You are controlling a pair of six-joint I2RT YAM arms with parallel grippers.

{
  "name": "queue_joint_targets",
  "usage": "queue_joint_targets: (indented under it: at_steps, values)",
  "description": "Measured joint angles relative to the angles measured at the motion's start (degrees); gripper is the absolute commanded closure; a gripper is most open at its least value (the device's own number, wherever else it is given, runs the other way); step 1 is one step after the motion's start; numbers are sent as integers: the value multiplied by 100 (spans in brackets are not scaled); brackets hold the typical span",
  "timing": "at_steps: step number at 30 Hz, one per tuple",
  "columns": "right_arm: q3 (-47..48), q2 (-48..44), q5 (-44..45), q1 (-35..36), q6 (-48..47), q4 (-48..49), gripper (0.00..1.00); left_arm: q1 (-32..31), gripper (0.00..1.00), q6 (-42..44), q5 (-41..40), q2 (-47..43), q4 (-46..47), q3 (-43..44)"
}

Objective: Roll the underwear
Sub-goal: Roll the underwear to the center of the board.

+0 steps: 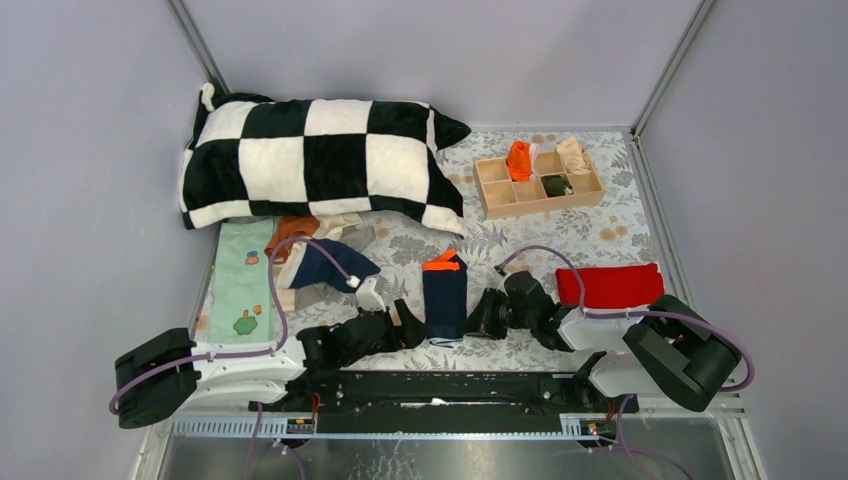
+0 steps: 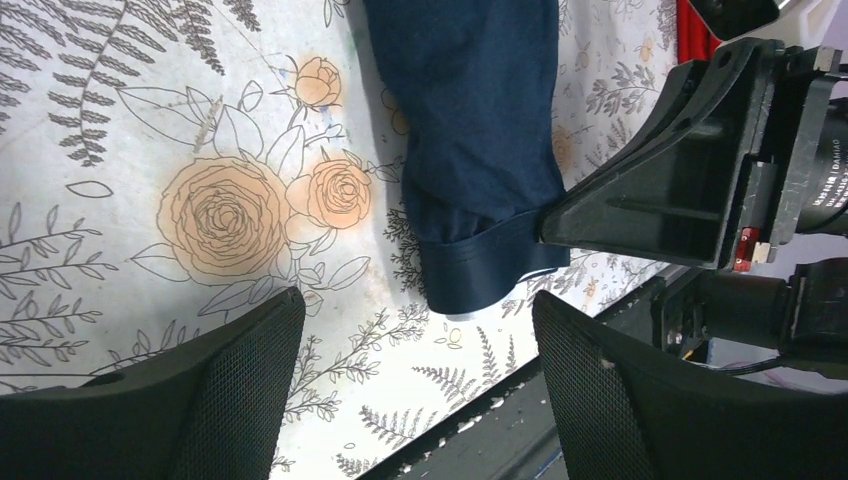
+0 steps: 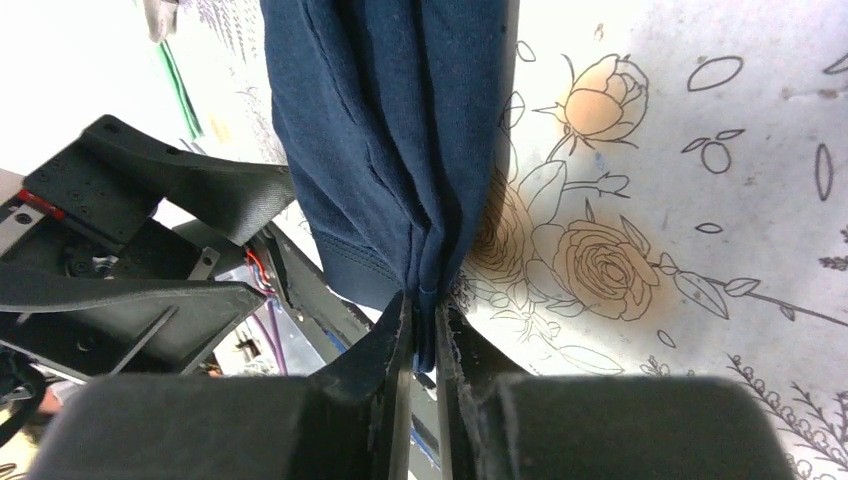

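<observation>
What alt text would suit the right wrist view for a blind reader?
The right arm's two black fingers pinch the edge of a folded navy cloth brief lying on a white flower-printed table cover.

The navy underwear [image 3: 380,140] is soft, matt knit cloth; the flowered table cover [image 2: 150,120] looks smooth; the pads [image 2: 240,390] of the left gripper [image 2: 418,300] are rough, finely dotted black plastic

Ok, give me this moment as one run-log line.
item: navy underwear, lying flat, not yet rolled | right hand: shut on its near end | left hand: open, beside it
</observation>
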Motion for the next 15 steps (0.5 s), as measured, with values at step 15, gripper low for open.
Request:
queue_joint_targets:
  at_steps: [15]
  values:
    - [-70,-195,-55,0,909,645,94,0,26,-680,166,564,1036,-184]
